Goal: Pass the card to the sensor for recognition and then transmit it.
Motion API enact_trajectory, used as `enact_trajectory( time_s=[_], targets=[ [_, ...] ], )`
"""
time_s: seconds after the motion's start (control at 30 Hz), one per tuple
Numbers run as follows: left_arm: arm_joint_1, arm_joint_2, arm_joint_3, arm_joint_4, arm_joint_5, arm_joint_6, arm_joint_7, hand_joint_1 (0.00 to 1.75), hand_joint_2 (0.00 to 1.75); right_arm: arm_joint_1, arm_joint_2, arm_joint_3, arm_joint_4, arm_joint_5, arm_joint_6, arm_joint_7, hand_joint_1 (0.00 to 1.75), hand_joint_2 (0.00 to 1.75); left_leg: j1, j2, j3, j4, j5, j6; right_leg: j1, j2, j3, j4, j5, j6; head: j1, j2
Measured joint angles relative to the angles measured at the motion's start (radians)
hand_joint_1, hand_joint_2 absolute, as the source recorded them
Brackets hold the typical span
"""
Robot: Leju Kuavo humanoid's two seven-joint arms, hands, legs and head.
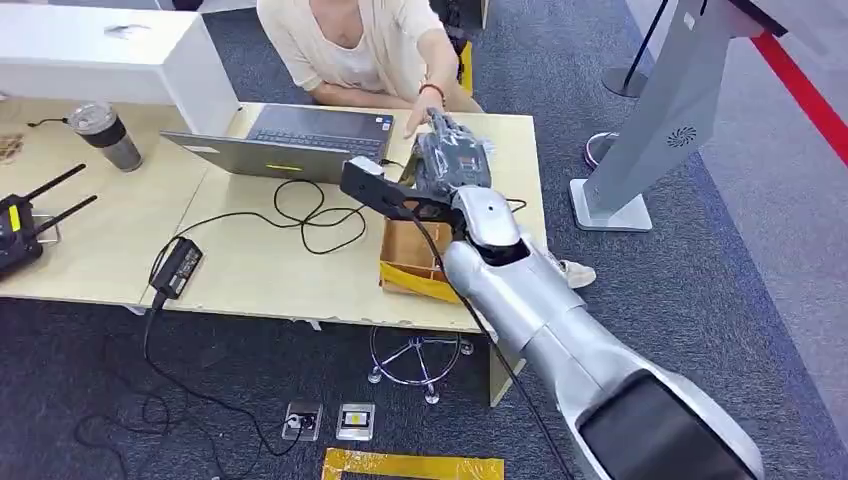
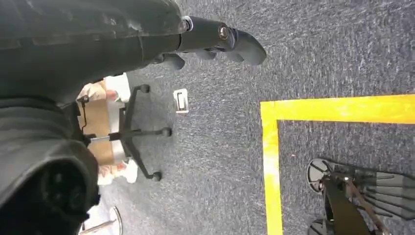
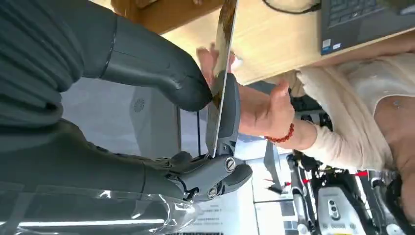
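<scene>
One card (image 3: 222, 73) sits pinched between the thumb and fingers of our right hand (image 1: 452, 160), held above the desk (image 1: 260, 265) beside the laptop (image 1: 290, 140), touching a person's hand (image 3: 262, 105). Our left hand (image 2: 215, 41) hangs over the carpet, fingers curled, holding nothing.

From my seat, the surface (image 1: 260, 270) spans the left and middle. On it, the laptop (image 1: 290, 140) sits at the far edge before the person (image 1: 350, 45); the tumbler (image 1: 105, 135) stands to its left, the radio unit (image 1: 20, 230) at the left edge. A power adapter (image 1: 178, 265) lies near the front, its cable (image 1: 300, 215) looping toward the laptop. A box (image 1: 415, 255) sits at the near right corner. My right hand (image 1: 450, 155) reaches over the far right part, holding the card (image 3: 220, 93) beside the person's hand (image 3: 264, 107). A kiosk (image 1: 670, 120) stands on the floor to the right.
</scene>
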Motion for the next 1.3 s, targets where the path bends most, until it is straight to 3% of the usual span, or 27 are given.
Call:
enact_trajectory(
  time_s=[0.37, 0.73, 0.77, 0.8, 1.3],
  targets=[
    [0.0, -0.008, -0.006, 0.0, 0.003, 0.006, 0.0, 0.0, 0.0, -0.003, 0.006, 0.04, 0.003, -0.037, -0.013, 0.004, 1.75, 1.75, 0.0, 0.0, 0.0, 0.0, 0.0, 0.0, 0.0, 0.0, 0.0, 0.0, 0.0, 0.0, 0.0, 0.0],
    [0.0, -0.007, -0.01, 0.0, 0.002, -0.015, -0.014, 0.0, 0.0, -0.004, -0.011, 0.05, 0.017, 0.025, -0.013, 0.019, 1.75, 1.75, 0.0, 0.0, 0.0, 0.0, 0.0, 0.0, 0.0, 0.0, 0.0, 0.0, 0.0, 0.0, 0.0, 0.0],
    [0.0, -0.007, -0.013, 0.0, 0.002, -0.016, -0.014, 0.0, 0.0, -0.005, -0.013, 0.05, 0.018, 0.031, -0.013, 0.02, 0.0, 1.75, 0.0, 0.0, 0.0, 0.0, 0.0, 0.0, 0.0, 0.0, 0.0, 0.0, 0.0, 0.0, 0.0, 0.0],
    [0.0, -0.007, -0.015, 0.0, 0.002, -0.016, -0.014, 0.0, 0.0, -0.005, -0.015, 0.05, 0.019, 0.037, -0.013, 0.022, 0.0, 0.0, 0.0, 0.0, 0.0, 0.0, 0.0, 0.0, 0.0, 0.0, 0.0, 0.0, 0.0, 0.0, 0.0, 0.0],
    [0.0, -0.002, -0.018, 0.0, 0.001, -0.014, -0.014, 0.0, 0.0, -0.004, -0.041, 0.05, 0.032, 0.056, 0.034, 0.014, 0.0, 0.0, 0.0, 0.0, 0.0, 0.0, 0.0, 0.0, 0.0, 0.0, 0.0, 0.0, 0.0, 0.0, 0.0, 0.0]
  ],
)
